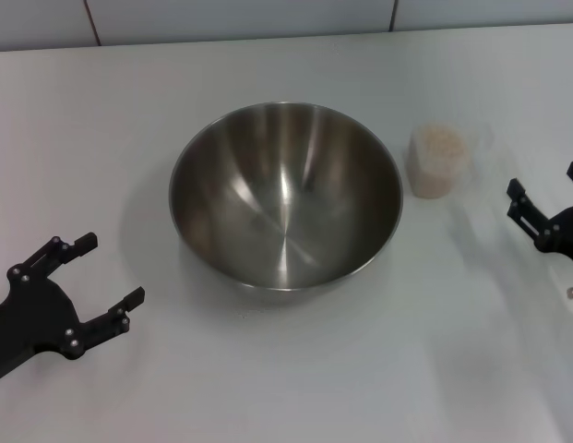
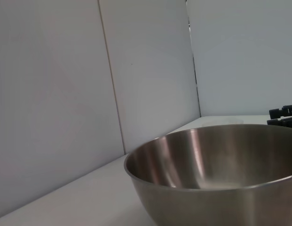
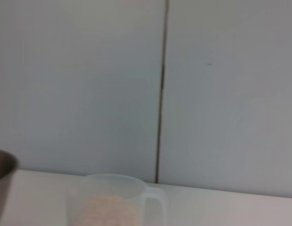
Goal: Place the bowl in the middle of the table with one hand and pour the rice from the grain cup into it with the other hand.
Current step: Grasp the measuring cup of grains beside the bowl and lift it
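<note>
The steel bowl (image 1: pixel 286 194) stands upright and empty in the middle of the white table (image 1: pixel 295 388); it also shows in the left wrist view (image 2: pixel 221 174). The clear grain cup (image 1: pixel 438 159) stands upright just right of the bowl, full of beige rice (image 1: pixel 438 141). It shows in the right wrist view (image 3: pixel 110 200) too. My left gripper (image 1: pixel 103 272) is open and empty, low at the front left, apart from the bowl. My right gripper (image 1: pixel 544 189) is at the right edge, open and empty, a short way right of the cup.
A tiled wall edge (image 1: pixel 240 18) runs along the back of the table. The bowl's rim (image 3: pixel 4 165) shows at the edge of the right wrist view. The right gripper's fingertips (image 2: pixel 283 112) show beyond the bowl in the left wrist view.
</note>
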`<state>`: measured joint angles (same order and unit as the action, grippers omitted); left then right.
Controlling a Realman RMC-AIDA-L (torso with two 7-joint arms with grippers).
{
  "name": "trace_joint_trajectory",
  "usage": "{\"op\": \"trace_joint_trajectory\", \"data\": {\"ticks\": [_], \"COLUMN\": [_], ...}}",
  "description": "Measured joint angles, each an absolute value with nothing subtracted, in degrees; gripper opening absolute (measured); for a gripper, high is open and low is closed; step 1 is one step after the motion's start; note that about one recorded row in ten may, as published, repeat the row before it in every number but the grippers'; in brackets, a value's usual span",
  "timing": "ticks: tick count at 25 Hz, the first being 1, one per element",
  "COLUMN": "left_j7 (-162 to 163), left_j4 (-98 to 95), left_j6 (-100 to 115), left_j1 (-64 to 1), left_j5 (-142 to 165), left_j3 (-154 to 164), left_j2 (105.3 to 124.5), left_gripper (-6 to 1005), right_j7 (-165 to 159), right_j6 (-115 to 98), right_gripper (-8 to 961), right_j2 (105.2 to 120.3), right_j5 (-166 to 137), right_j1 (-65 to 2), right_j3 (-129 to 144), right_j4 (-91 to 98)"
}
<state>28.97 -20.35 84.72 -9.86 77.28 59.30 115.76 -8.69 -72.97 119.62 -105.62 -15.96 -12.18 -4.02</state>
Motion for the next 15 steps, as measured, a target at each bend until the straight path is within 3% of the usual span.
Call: {"op": "trace_joint_trajectory", "data": {"ticks": [15], "left_j7": [33.6], "left_j4": [-20.3], "left_j6": [81.5], "left_j1": [-11.5], "left_j5": [80.4], "left_j3": [59.5], "left_j2": [116.13], "left_gripper": [865], "right_j7": [-8.6], "right_j6": [-66.6], "right_gripper": [834], "right_j2": [119.61], "right_j5": [-105.6], "right_j1": [-20.7], "right_j3": [-15.1], "right_j4": [-4.7]}}
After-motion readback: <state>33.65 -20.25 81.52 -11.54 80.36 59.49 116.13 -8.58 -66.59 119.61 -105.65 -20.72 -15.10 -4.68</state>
